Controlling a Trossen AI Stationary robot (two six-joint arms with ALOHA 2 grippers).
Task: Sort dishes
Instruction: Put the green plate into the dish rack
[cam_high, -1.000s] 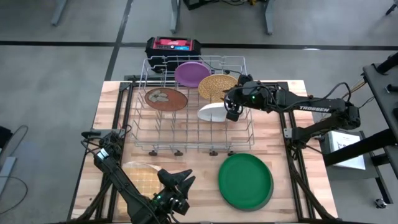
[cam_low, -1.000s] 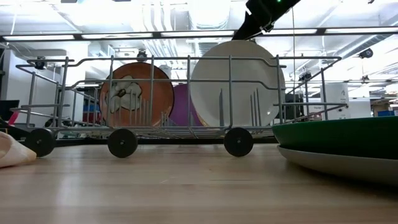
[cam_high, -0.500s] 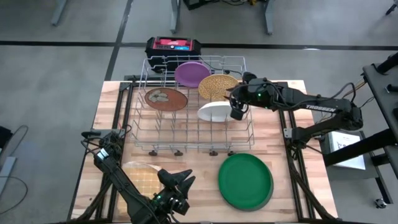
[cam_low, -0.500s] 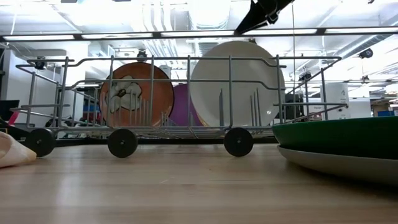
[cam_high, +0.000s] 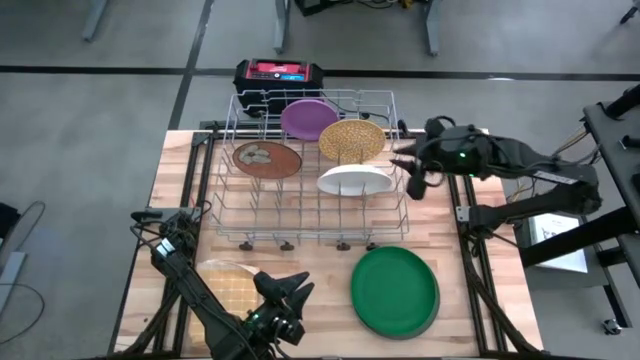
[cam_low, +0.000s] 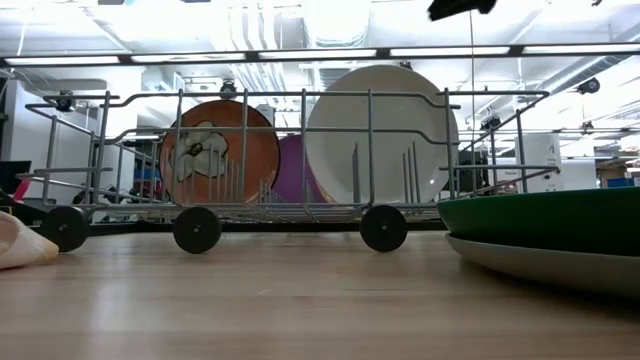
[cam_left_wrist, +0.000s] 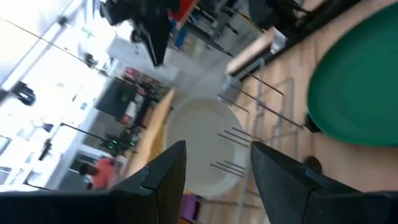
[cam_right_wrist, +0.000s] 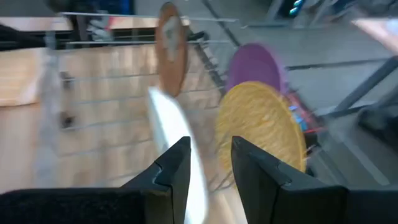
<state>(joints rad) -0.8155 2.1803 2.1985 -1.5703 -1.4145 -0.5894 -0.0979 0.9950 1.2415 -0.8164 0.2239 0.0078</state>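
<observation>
A wire dish rack (cam_high: 312, 165) holds four plates standing on edge between its tines: purple (cam_high: 309, 118), yellow speckled (cam_high: 352, 140), brown with grey blotches (cam_high: 267, 158) and white (cam_high: 355, 180). The green plate (cam_high: 395, 290) lies flat on the grey plate (cam_low: 545, 264) near the table's near edge. My right gripper (cam_high: 409, 172) hangs open just right of the rack, clear of the white plate (cam_right_wrist: 171, 143). My left gripper (cam_high: 285, 293) waits open high at the near edge, left of the green plate (cam_left_wrist: 357, 93).
A tan waffle cloth (cam_high: 230, 287) lies at the near left of the table, beside my left arm. A black and red box (cam_high: 278, 74) sits beyond the rack's far side. Bare wood shows between the rack and the green plate.
My right gripper has drawn away from the white plate's top rim, rising and moving toward the table's right edge, past the rack's right wall. The white plate has stayed standing in the rack.
</observation>
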